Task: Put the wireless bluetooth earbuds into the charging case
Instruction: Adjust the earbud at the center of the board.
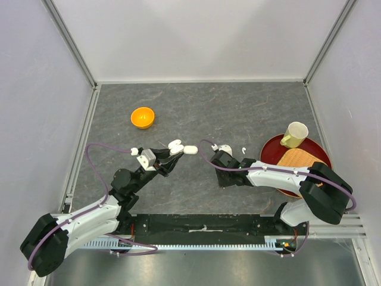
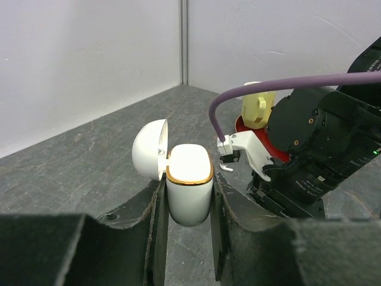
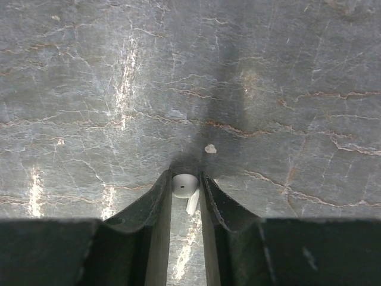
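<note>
- the left pincer (image 2: pixel 188 205) is clenched on the body of the charging case (image 2: pixel 189 185), holding it upright over the middle of the worktop (image 1: pixel 238 107).
- the lid (image 2: pixel 147 149) is swung back to the left, so the gold-rimmed mouth faces up; this grip seems meant to steady the case and keep its opening free for loading.
- the right pincer (image 3: pixel 185 177) points down at the worktop and grasps one earbud (image 3: pixel 184 185); the round head sits between the fingertips and the stem runs back along the gap.
- the earbud is not clear of the surface.
- from above, the right pincer and its earbud are just right of the case and apart from it, on the side toward the red plate (image 1: pixel 271 149).
- judged from this, the earbud must still be carried over the open mouth.
</note>
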You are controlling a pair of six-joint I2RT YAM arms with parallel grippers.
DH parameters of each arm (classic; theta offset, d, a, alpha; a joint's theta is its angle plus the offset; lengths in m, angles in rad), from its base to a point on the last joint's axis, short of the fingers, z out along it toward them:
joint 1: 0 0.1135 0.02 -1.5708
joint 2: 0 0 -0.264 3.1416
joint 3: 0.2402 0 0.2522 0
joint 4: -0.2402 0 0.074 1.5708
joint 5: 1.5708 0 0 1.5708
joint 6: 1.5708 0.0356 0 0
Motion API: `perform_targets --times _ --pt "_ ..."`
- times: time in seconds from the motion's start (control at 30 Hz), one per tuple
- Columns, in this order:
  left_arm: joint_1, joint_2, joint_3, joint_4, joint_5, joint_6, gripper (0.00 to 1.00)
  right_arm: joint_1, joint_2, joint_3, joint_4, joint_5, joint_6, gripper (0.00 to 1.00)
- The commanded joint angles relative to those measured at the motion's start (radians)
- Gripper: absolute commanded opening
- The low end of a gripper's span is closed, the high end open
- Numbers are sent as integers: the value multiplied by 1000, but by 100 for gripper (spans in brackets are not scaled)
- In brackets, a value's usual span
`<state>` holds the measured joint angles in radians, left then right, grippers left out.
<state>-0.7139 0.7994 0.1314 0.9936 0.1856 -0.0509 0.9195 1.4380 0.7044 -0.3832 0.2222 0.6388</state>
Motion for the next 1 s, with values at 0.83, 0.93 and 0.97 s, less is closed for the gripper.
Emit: perform_targets --times 0.83,0.93,0.97 --pt "-2 3 19 23 -8 33 2 -1 18 79 -60 -37 -168 40" --pt "-1 3 20 23 -6 33 2 -2 27 79 -57 -38 -177 39" --pt "-1 3 20 23 -6 33 2 -2 28 79 -54 -40 -179 39"
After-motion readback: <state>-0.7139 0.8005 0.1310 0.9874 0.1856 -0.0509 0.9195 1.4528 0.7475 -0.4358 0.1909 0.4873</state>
